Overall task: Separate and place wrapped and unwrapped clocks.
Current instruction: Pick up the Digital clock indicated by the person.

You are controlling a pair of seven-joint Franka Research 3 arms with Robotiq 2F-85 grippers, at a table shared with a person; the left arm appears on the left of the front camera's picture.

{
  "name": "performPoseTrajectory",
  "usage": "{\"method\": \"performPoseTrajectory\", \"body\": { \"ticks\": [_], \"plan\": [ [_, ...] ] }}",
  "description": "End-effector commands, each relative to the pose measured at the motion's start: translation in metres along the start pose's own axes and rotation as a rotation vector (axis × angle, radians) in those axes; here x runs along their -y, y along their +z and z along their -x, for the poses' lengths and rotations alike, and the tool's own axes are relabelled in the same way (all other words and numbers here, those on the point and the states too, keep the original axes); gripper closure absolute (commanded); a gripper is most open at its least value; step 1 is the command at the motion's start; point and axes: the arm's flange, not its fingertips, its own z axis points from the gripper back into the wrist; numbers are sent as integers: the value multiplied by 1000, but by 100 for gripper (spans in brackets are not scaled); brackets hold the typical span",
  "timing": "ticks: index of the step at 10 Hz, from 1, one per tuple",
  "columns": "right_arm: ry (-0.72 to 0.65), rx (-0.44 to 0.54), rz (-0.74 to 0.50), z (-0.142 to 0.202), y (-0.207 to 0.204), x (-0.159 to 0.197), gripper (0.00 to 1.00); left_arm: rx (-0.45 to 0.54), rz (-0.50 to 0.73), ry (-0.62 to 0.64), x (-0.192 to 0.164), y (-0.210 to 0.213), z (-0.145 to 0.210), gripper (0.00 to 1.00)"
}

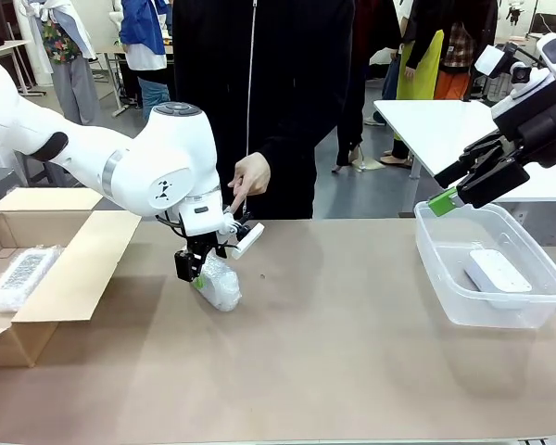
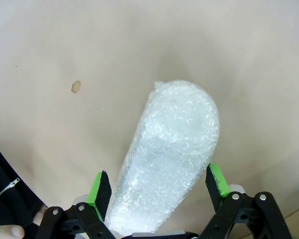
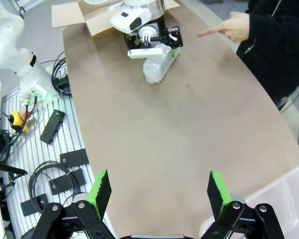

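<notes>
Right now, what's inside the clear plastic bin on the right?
One bare white clock lies flat on the floor of the clear bin. The open right gripper hovers over its rim, hiding nothing inside.

A whitish, crinkly translucent wrapped clock (image 1: pixel 219 282) lies on the plain tan table (image 1: pixel 334 352), between the bright green pads of the black left gripper (image 2: pixel 158 191). At far left, a second wrapped clock (image 1: pixel 20 275), its wrap showing a dark speckled pattern beneath, rests in a pale brown cardboard box (image 1: pixel 74 269). At right, a smooth white unwrapped clock (image 1: pixel 497 273) with a dotted face sits in a clear plastic bin (image 1: pixel 445 278). The right gripper (image 3: pixel 159 191) is black with green pads on a white arm. The person's sleeve (image 3: pixel 274 35) is black, with a pale zip line running down the black jacket.
</notes>
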Motion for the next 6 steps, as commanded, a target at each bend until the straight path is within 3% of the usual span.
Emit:
{"method": "performPoseTrajectory", "body": {
  "ticks": [1,3,4,5,6],
  "plan": [
    [-2,22,-23,-1,-2,2,0,-43,-9,27,-2,-7,0,2],
    [-2,22,-23,-1,-2,2,0,-50,11,42,-4,-10,2,2],
    [-2,22,-23,-1,-2,2,0,-72,17,48,-4,-10,4,21],
    [-2,22,-23,-1,-2,2,0,-95,16,54,-5,-10,5,21],
    [-2,22,-23,-1,-2,2,0,-86,22,58,-5,-11,5,41]
  ]
}}
